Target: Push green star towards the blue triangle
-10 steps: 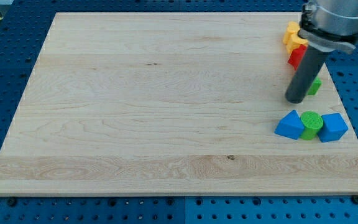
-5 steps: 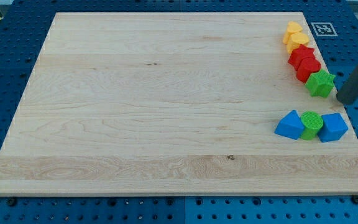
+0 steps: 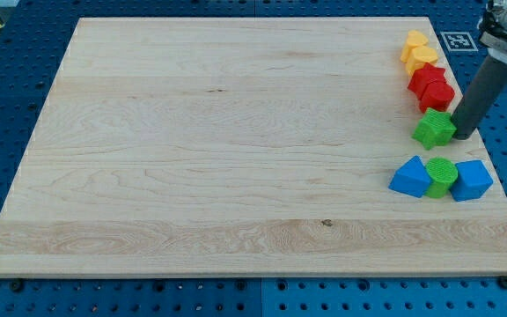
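Note:
The green star (image 3: pixel 434 129) lies near the wooden board's right edge, above the blue triangle (image 3: pixel 410 177). My tip (image 3: pixel 464 134) stands right against the star's right side, touching it. The blue triangle sits at the left end of a short row with a green cylinder (image 3: pixel 442 176) and a blue block (image 3: pixel 472 180).
Two red blocks (image 3: pixel 432 87) and two yellow blocks (image 3: pixel 418 51) run in a line above the star toward the view's top right. The board's right edge (image 3: pixel 482 132) is close behind my tip. A printed marker (image 3: pixel 457 40) lies off the board.
My tip moved from the star's left, round to off the board at the right, then back left against the star. The star has shifted left and slightly down.

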`<state>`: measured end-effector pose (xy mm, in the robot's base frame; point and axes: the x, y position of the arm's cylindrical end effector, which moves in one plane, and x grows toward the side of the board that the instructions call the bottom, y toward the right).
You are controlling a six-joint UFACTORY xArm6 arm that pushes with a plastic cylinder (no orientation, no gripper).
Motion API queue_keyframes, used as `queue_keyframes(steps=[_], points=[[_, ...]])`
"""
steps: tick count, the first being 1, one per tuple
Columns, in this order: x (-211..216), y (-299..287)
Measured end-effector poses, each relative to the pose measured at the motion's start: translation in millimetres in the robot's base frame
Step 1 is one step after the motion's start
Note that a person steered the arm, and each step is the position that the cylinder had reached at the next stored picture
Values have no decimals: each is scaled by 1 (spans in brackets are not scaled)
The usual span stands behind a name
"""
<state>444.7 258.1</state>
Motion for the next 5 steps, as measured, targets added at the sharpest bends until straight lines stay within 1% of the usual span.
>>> queue_keyframes(steps=[2,3,5], points=[[-3,-42],[-25,-61],[-33,-89]])
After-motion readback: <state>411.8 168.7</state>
